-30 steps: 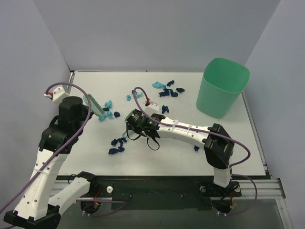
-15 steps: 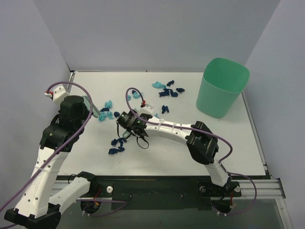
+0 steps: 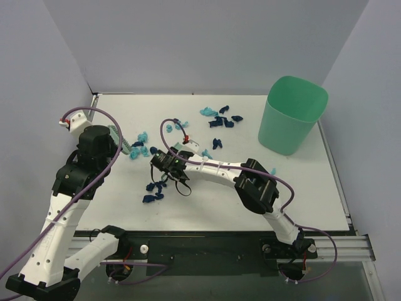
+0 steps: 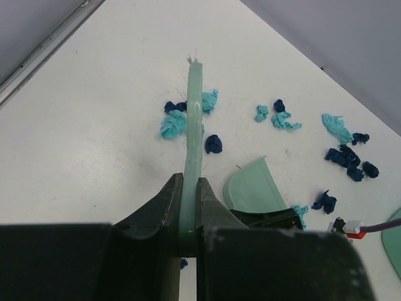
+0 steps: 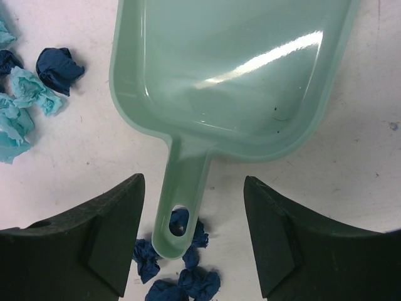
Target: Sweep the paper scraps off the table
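The paper scraps lie in clumps on the white table [image 3: 326,188]: teal ones [image 3: 139,149] by the brush, navy ones [image 3: 152,188] at the front and a mixed group [image 3: 219,119] at the back. My left gripper [image 3: 108,143] [image 4: 190,182] is shut on the green hand brush [image 4: 194,119] [image 3: 123,142], which points at teal and navy scraps [image 4: 175,122]. My right gripper [image 3: 160,169] [image 5: 193,185] is open, its jaws on either side of the handle [image 5: 182,200] of a green dustpan [image 5: 232,69] without touching it. Navy scraps [image 5: 188,279] lie under the handle's end.
A tall green bin [image 3: 293,116] stands at the table's back right corner. Grey walls close in the left, back and right sides. The dustpan [image 4: 254,188] lies flat just right of the brush in the left wrist view.
My right arm has swung left, bringing its open gripper further left over the dustpan handle and the navy scraps. The left arm with the brush has barely moved.
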